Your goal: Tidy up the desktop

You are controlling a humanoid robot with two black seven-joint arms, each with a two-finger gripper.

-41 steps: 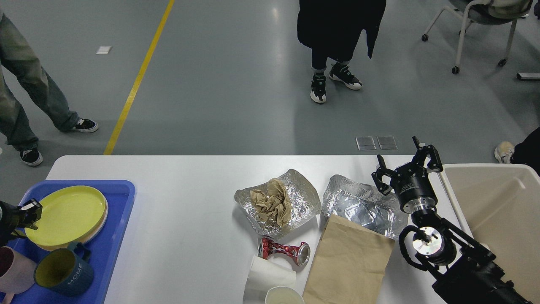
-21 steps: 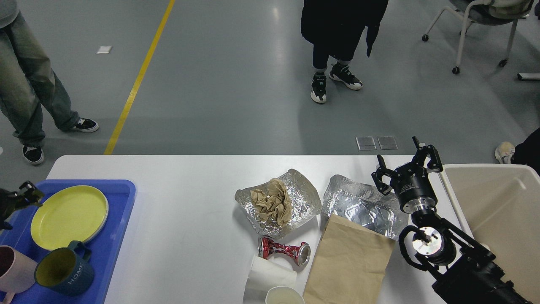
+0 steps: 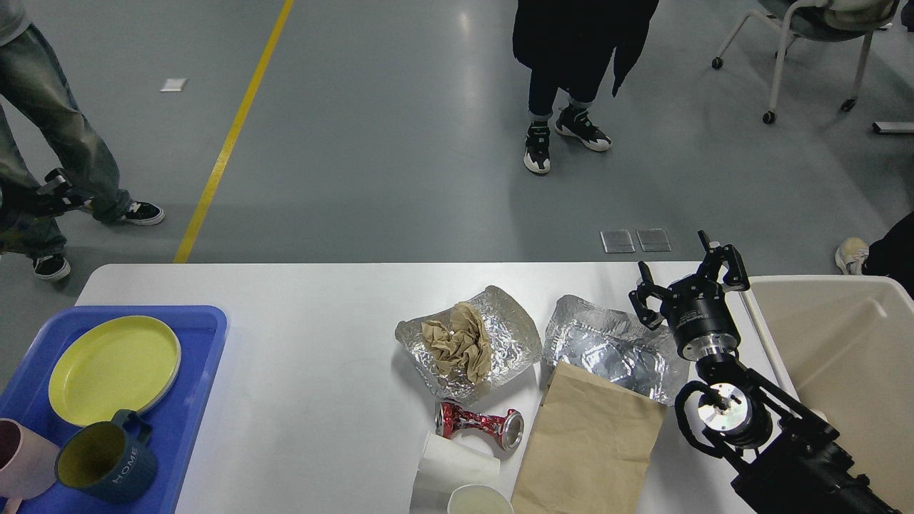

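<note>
The white desktop (image 3: 307, 400) carries litter in its right half: a foil sheet (image 3: 510, 335) holding crumpled brown paper (image 3: 457, 346), a second foil sheet (image 3: 607, 350), a crushed red can (image 3: 478, 422), a brown paper bag (image 3: 596, 450), a white paper roll (image 3: 457, 467) and a paper cup (image 3: 480, 501). My right gripper (image 3: 685, 270) hovers open and empty at the second foil's far right edge. My left gripper (image 3: 51, 194) is raised at the far left, beyond the table's edge, dark and blurred.
A blue tray (image 3: 200, 371) at the left holds a yellow plate (image 3: 114, 368), a blue mug (image 3: 107, 464) and a pink mug (image 3: 21, 467). A beige bin (image 3: 842, 350) stands at the table's right end. People stand on the floor behind.
My left gripper let go of the yellow plate, which now lies flat in the tray, and rose up and away past the table's far left. The right arm has not moved.
</note>
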